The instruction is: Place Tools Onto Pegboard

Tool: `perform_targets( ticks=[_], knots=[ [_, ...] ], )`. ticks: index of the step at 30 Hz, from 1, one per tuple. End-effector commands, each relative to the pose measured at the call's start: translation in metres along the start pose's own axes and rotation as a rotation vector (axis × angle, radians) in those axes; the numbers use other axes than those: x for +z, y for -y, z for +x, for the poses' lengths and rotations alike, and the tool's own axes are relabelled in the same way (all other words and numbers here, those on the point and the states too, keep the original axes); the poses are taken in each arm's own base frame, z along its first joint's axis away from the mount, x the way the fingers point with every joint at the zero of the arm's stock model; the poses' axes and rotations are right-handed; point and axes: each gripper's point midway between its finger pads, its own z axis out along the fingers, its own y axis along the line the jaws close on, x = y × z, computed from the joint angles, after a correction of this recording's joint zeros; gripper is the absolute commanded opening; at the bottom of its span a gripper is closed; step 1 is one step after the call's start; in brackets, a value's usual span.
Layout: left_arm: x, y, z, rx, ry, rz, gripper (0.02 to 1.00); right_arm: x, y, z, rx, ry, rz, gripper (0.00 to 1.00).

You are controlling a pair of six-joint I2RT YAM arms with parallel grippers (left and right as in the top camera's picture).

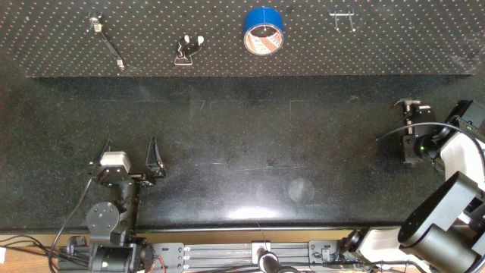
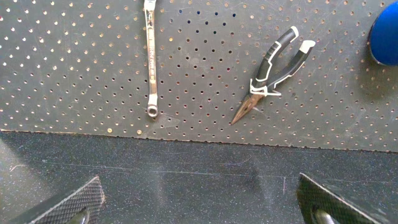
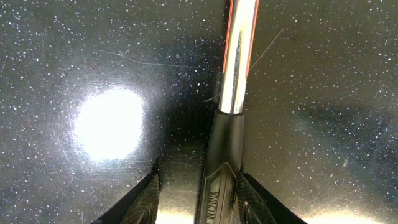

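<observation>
Above the worktop [image 1: 242, 136], on the pegboard [image 1: 227, 34], 1 free hook [image 1: 342, 20] awaits: the right gripper [image 3: 202, 190] is closing around the hammer [image 3: 238, 56] (lift it level); the left gripper [image 1: 130, 148] gapes.

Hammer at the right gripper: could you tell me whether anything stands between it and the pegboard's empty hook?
Nothing visible does. The right gripper is closing around the hammer near the table's right side; the empty hook lies up and left, and the blue tape roll hangs beyond it, off that path.
</observation>
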Motion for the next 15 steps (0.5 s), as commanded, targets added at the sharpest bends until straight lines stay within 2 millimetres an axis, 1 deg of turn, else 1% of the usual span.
perform_targets(
  ticks=[1, 4, 7, 13, 15],
  knots=[
    [-0.0004, -0.0002, 0.0006, 0.013, 0.0, 0.002, 0.996, 0.0015, 0.0003, -0.0011, 0.003, 0.002, -0.006, 0.378],
    [-0.0004, -0.0002, 0.0006, 0.013, 0.0, 0.002, 0.996, 0.0016, 0.0003, -0.0009, 0.002, 0.001, -0.007, 0.349],
    [-0.0004, -0.0002, 0.0006, 0.013, 0.0, 0.002, 0.996, 0.0016, 0.0003, -0.0009, 0.001, 0.001, -0.007, 0.297],
    [-0.0004, -0.0002, 0.0008, 0.013, -0.001, 0.002, 0.996, 0.0016, 0.0002, -0.0007, -0.017, 0.0, -0.007, 0.268],
    [-0.0004, -0.0002, 0.0006, 0.013, 0.0, 0.002, 0.996, 0.0016, 0.0001, -0.0008, -0.017, 0.0, -0.007, 0.202]
  ],
)
